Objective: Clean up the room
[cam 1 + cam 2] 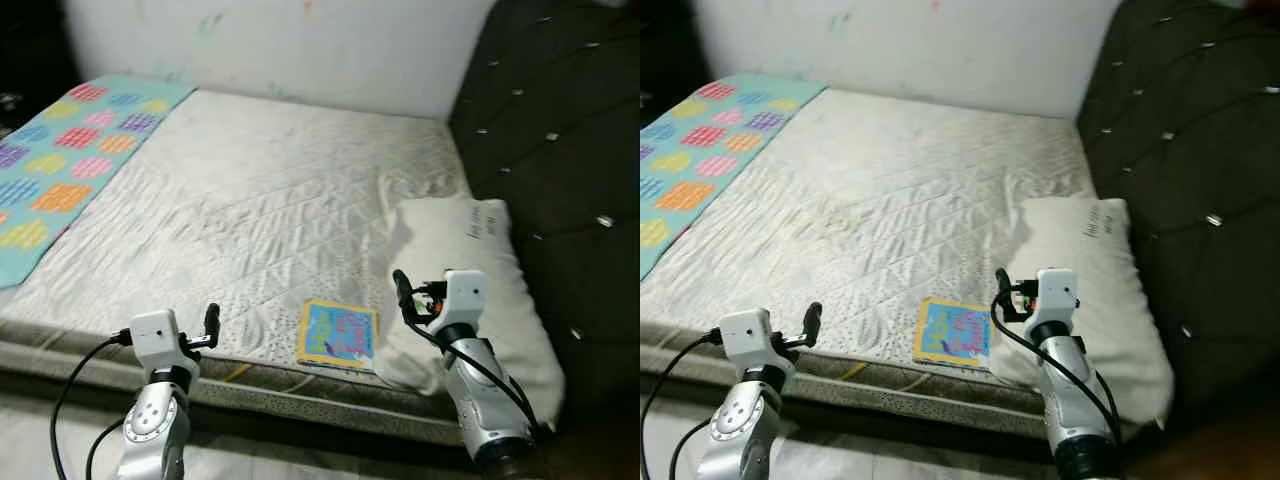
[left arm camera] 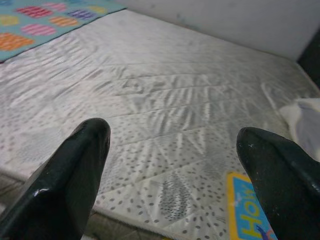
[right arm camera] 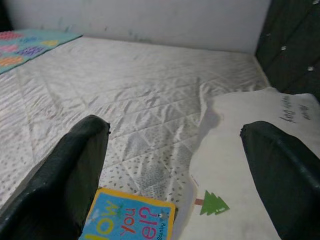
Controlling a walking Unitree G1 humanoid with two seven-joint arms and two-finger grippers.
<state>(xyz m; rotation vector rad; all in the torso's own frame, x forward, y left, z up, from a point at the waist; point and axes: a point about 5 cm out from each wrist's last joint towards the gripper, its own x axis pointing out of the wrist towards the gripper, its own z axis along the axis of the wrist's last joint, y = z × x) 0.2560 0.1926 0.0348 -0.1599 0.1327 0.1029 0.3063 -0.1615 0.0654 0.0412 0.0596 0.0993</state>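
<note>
Bed (image 1: pixel 270 200) first: its mattress carries a pillow (image 1: pixel 470 280) at the headboard (image 1: pixel 560 150) corner and a picture book (image 1: pixel 339 333) on the near edge. I keep both left gripper (image 2: pixel 170 165) and right gripper (image 3: pixel 175 165) spread, empty, raised to either side of the book.

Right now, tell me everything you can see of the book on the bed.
The book is thin and square-ish, with a blue cover, yellow border and colourful lettering. It lies flat, closed and cover up, on the white quilted mattress near its front edge. Its right side sits against the white pillow. Neither pincer touches it.
</note>
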